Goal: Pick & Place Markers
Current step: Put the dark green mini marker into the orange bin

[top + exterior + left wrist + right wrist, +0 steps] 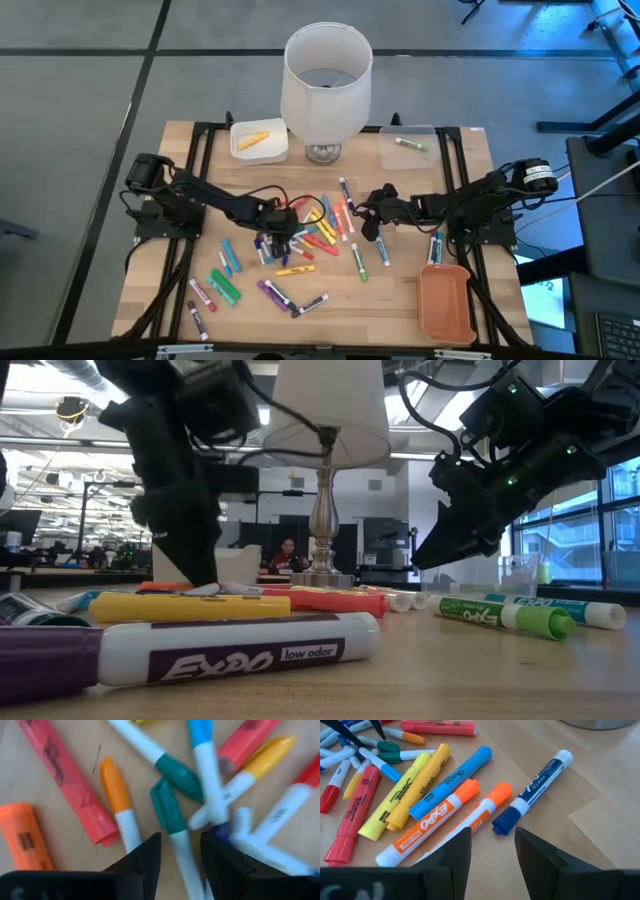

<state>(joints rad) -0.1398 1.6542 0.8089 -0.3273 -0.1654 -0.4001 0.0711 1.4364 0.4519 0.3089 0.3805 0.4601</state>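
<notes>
Sorting has barely begun: one orange marker (256, 139) lies in the white tray (240, 150) and one green marker (408, 144) in the clear tray (430, 156), both at the worktop's (390, 300) far edge, while the orange bin (444, 308) at the near right corner appears empty. Dozens of markers (300, 245) remain scattered mid-worktop. The left end effector (181, 855), fingers apart, straddles a green-capped white marker (174, 827) in the pile; no grip yet. The right end effector (492, 847) hovers open near a dark-blue-capped marker. Legible labels read "EXPO low odor", "EXPO" and "Sharpie".
</notes>
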